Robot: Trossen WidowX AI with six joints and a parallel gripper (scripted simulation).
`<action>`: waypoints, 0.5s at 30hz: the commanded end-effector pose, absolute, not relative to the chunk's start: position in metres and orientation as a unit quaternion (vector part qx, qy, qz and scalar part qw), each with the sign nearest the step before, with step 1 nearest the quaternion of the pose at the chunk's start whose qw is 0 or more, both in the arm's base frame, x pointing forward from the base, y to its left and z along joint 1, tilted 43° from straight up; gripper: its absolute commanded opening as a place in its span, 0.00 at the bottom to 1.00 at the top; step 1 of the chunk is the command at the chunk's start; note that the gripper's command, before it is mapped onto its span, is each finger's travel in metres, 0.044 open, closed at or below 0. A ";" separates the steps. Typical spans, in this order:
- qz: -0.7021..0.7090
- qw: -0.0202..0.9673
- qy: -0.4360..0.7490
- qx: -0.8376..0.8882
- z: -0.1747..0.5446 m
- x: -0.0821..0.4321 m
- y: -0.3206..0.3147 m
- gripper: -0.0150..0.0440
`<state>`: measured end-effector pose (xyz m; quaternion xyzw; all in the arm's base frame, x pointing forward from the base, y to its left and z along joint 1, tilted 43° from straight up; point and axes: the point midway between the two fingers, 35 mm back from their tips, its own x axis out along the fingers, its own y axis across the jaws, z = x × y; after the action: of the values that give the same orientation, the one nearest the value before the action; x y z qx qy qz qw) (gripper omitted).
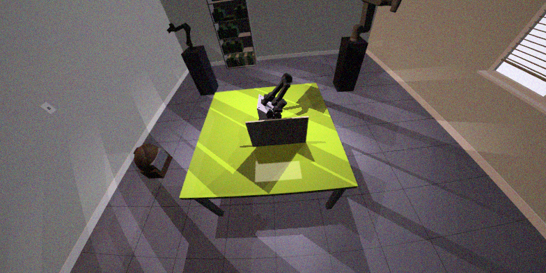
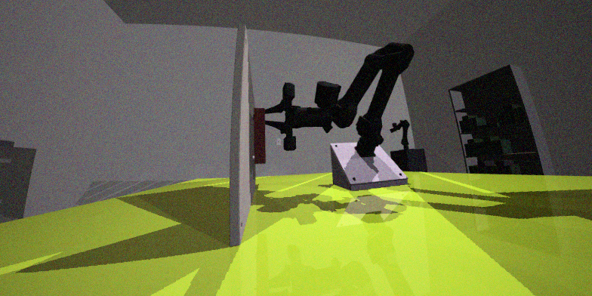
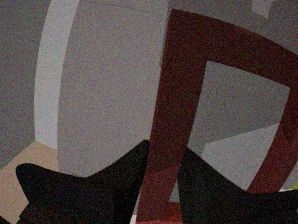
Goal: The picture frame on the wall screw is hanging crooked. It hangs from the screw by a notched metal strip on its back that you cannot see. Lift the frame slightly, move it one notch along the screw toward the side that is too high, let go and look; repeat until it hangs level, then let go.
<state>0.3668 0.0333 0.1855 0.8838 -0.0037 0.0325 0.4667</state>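
Note:
The dark red picture frame (image 2: pixel 260 140) (image 3: pixel 181 65) hangs at the robot's side of the upright wall panel (image 1: pixel 278 131) (image 2: pixel 238 127) (image 3: pixel 112 80). My gripper (image 2: pixel 266 116) (image 3: pixel 163 148) is shut on the frame's upper bar, one finger above it and one below. In the wrist view, which is turned on its side, the bar runs between the two dark fingertips. The panel hides the frame in the top view, and the exterior view shows it edge-on, so I cannot tell how level it is. The screw and the notched strip are hidden.
The panel stands upright on the yellow-green table (image 1: pixel 214 156) (image 2: pixel 331 260). My arm's base sits on a pale sloped block (image 2: pixel 368 174) behind the panel. A shelf (image 1: pixel 247 22) (image 2: pixel 526 119) and two other arms on dark pedestals stand beyond the table.

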 end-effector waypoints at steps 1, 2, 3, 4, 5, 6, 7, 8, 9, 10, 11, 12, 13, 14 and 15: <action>0.034 0.464 -0.008 0.885 0.188 0.367 0.031 0.25; 0.034 0.464 -0.008 0.885 0.188 0.367 0.031 0.25; 0.034 0.464 -0.008 0.885 0.188 0.367 0.031 0.25; 0.034 0.464 -0.008 0.885 0.189 0.367 0.031 0.25; 0.034 0.464 -0.008 0.885 0.189 0.367 0.031 0.25; 0.034 0.464 -0.008 0.885 0.189 0.367 0.031 0.25; 0.034 0.464 -0.008 0.885 0.189 0.367 0.031 0.25; 0.034 0.464 -0.008 0.885 0.189 0.367 0.031 0.25; 0.034 0.464 -0.008 0.885 0.189 0.367 0.031 0.25; 0.034 0.464 -0.008 0.885 0.189 0.367 0.031 0.25; 0.034 0.464 -0.008 0.885 0.189 0.367 0.031 0.25; 0.034 0.464 -0.008 0.885 0.189 0.367 0.031 0.25; 0.034 0.464 -0.008 0.885 0.190 0.367 0.031 0.25; 0.034 0.464 -0.008 0.885 0.190 0.367 0.031 0.25; 0.034 0.464 -0.008 0.885 0.190 0.367 0.031 0.25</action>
<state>0.3668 0.0323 0.1869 0.8838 -0.0037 0.0323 0.4668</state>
